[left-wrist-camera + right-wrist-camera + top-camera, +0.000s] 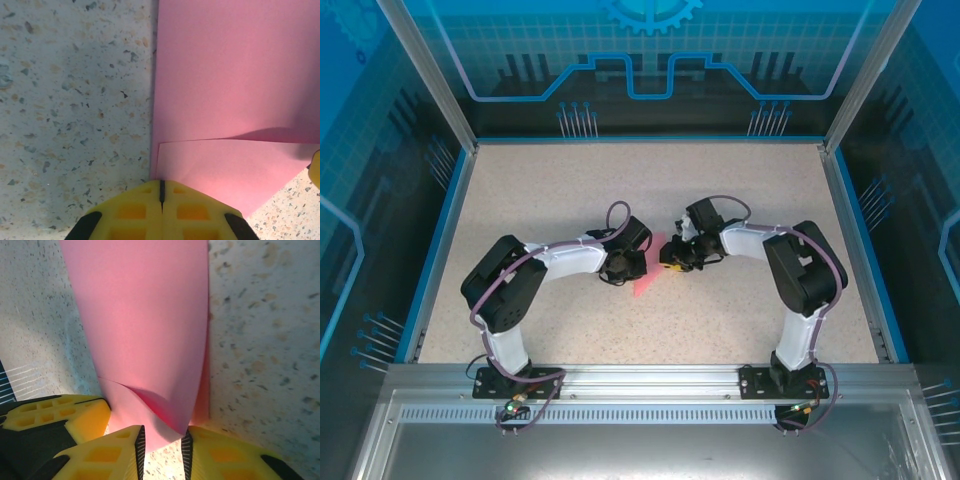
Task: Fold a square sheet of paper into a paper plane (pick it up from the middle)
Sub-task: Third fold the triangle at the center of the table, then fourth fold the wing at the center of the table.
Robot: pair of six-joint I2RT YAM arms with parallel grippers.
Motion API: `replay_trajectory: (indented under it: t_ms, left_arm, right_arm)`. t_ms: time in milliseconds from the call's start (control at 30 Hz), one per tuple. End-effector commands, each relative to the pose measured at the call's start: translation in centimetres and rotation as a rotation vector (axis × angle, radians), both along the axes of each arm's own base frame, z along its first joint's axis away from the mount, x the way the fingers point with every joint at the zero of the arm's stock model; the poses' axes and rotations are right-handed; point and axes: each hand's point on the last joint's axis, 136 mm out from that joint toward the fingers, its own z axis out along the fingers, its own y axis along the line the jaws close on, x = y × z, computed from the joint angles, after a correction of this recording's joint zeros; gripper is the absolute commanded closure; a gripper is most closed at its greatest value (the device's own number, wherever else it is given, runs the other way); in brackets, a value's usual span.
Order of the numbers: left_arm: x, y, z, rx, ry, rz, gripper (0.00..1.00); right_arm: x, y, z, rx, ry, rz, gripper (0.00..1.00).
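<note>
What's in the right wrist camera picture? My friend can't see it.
A folded pink-red sheet of paper lies on the speckled table, its curled near end between the right gripper's two yellow fingers, which stand slightly apart.

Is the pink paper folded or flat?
Folded. The thin pink sheet of paper has one layer lying over another with a straight edge across it, and it curls over between the right yellow fingers.

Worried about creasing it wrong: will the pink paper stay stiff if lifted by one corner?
Probably floppy: the paper curls up near the right gripper. Likely very light and easily creased, judging by its folded flap.
</note>
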Motion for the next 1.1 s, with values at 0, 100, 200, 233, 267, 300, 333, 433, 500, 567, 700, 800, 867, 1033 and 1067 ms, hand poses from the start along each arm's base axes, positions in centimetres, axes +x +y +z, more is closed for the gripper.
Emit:
replay_trajectory:
  t_ms: [0,100,200,233,267,300,333,433,500,567,700,800,867,1033,1067]
  left_arm:
    - [-1.1,1.3,-1.7,0.067,0.052,0.015,1.00]
    - [-1.0,1.4,-1.6,0.067,0.049,0.017,1.00]
    - [-0.9,1.3,-1.2,0.064,0.039,0.016,1.00]
    - [-0.9,1.3,-1.1,0.063,0.035,0.016,1.00]
    - [-0.8,1.3,-0.9,0.062,0.032,0.014,1.00]
    - [-0.7,1.3,-0.7,0.058,0.026,0.014,1.00]
    - [-0.6,1.3,-0.4,0.055,0.019,0.012,1.00]
    - [-0.1,1.4,0.9,0.036,-0.010,0.015,0.99]
    - [0.3,1.5,2.4,0.014,-0.043,0.020,0.91]
    - [0.6,1.9,3.8,-0.006,-0.073,0.030,0.79]
    - [1.2,3.0,6.6,-0.051,-0.142,0.056,0.57]
    - [1.4,3.9,8.3,-0.082,-0.190,0.068,0.44]
    - [1.6,4.1,9.5,-0.109,-0.235,0.065,0.36]
    - [1.7,4.7,11.0,-0.145,-0.333,0.039,0.21]
    - [1.7,4.9,11.0,-0.147,-0.345,0.037,0.19]
  right_arm:
    - [-0.3,1.6,0.4,0.047,0.008,0.051,0.73]
    - [-0.6,2.1,0.3,0.067,0.025,0.062,0.74]
    - [-0.8,2.3,0.2,0.089,0.042,0.056,0.75]
    - [-0.8,2.4,0.2,0.095,0.046,0.055,0.75]
    - [-0.8,2.4,0.2,0.098,0.050,0.053,0.76]
    - [-0.7,2.5,0.1,0.100,0.055,0.052,0.78]
    - [-0.7,2.5,0.0,0.099,0.059,0.047,0.81]
    - [-0.3,2.1,-0.2,0.091,0.061,0.019,0.92]
    - [0.2,1.4,0.1,0.071,0.040,-0.014,0.97]
    - [0.7,0.7,1.0,0.052,-0.001,-0.041,0.99]
    - [1.5,-0.9,3.5,0.011,-0.084,-0.089,1.00]
    - [1.8,-1.8,5.3,-0.020,-0.133,-0.125,1.00]
    - [1.9,-2.2,6.2,-0.037,-0.144,-0.154,1.00]
    - [1.6,-2.2,7.3,-0.117,-0.136,-0.244,1.00]
    - [1.5,-1.9,7.4,-0.135,-0.142,-0.253,1.00]
